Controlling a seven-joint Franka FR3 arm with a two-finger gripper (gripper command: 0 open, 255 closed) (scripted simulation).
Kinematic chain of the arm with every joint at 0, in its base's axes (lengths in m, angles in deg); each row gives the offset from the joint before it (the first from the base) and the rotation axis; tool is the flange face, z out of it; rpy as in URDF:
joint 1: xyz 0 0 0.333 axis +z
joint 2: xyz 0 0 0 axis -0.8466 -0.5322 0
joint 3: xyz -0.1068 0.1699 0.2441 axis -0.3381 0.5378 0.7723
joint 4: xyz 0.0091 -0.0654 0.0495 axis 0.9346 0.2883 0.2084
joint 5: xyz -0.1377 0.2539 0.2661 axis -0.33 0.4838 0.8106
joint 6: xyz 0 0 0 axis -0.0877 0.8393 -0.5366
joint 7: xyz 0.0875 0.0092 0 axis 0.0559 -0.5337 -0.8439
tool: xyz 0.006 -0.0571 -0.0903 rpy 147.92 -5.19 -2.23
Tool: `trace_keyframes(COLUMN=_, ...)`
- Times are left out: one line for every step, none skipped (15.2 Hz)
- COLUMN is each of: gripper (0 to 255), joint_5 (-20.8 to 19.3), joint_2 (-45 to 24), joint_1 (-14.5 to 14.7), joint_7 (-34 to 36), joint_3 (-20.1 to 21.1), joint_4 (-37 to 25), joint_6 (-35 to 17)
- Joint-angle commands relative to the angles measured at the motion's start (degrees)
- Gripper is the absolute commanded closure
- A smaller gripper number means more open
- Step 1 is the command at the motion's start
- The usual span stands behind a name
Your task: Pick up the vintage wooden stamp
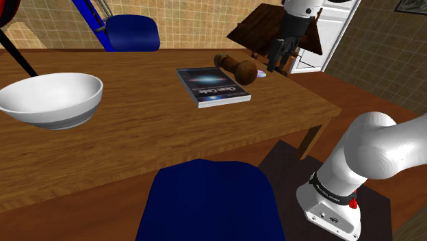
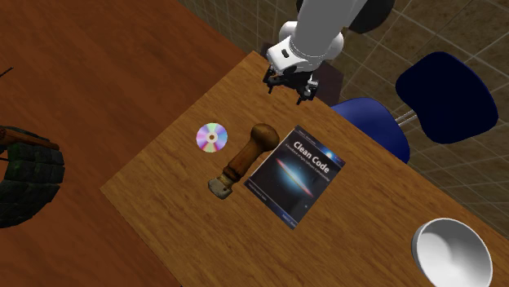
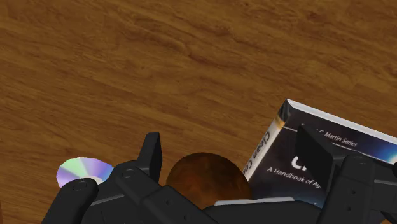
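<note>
The gripper [image 2: 287,90] is hovering, fingers [image 3: 151,153] spread apart, over the wooden stamp [image 2: 241,163] — it is grasping nothing yet, so descending, closing and lifting are remaining.

The arm [image 1: 373,147] is glossy white, chunky rounded links, a dark ring [image 1: 328,190] with tiny white lettering and a red dot [image 1: 353,203]. The gripper [image 3: 231,141] is all black, angular, little screw holes.
</note>
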Motion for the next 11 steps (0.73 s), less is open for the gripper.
trace_keyframes(gripper=0, joint_5=0.0, joint_2=0.0, joint_1=0.0, joint_7=0.0, joint_3=0.0, joint_4=0.0, joint_6=0.0)
trace_keyframes(gripper=0, joint_5=0.1, joint_2=-2.7, joint_1=-0.4, joint_7=0.8, joint_3=0.0, joint_4=-1.5, joint_6=-0.8)
trace_keyframes(gripper=0, joint_5=0.1, joint_2=-5.4, joint_1=-0.7, joint_7=1.6, joint_3=0.0, joint_4=-3.1, joint_6=-1.5)
trace_keyframes(gripper=0, joint_5=0.2, joint_2=-8.1, joint_1=-1.1, joint_7=2.3, joint_3=0.0, joint_4=-4.7, joint_6=-2.1)
trace_keyframes(gripper=0, joint_5=0.2, joint_2=-10.8, joint_1=-1.4, joint_7=3.1, joint_3=-0.1, joint_4=-6.4, joint_6=-2.7)
trace_keyframes(gripper=0, joint_5=0.3, joint_2=-13.5, joint_1=-1.7, joint_7=3.8, joint_3=-0.1, joint_4=-8.2, joint_6=-3.1)
trace_keyframes(gripper=0, joint_5=0.3, joint_2=-16.1, joint_1=-2.0, joint_7=4.6, joint_3=-0.2, joint_4=-10.1, joint_6=-3.5)
trace_keyframes(gripper=0, joint_5=0.4, joint_2=-18.7, joint_1=-2.3, joint_7=5.3, joint_3=-0.3, joint_4=-12.0, joint_6=-3.8)
trace_keyframes(gripper=0, joint_5=0.5, joint_2=-21.3, joint_1=-2.6, joint_7=5.9, joint_3=-0.4, joint_4=-14.0, joint_6=-3.9)
trace_keyframes(gripper=0, joint_5=0.5, joint_2=-23.9, joint_1=-2.9, joint_7=6.6, joint_3=-0.5, joint_4=-16.1, joint_6=-4.0)
trace_keyframes(gripper=0, joint_5=0.6, joint_2=-26.4, joint_1=-3.2, joint_7=7.2, joint_3=-0.7, joint_4=-18.2, joint_6=-4.1)
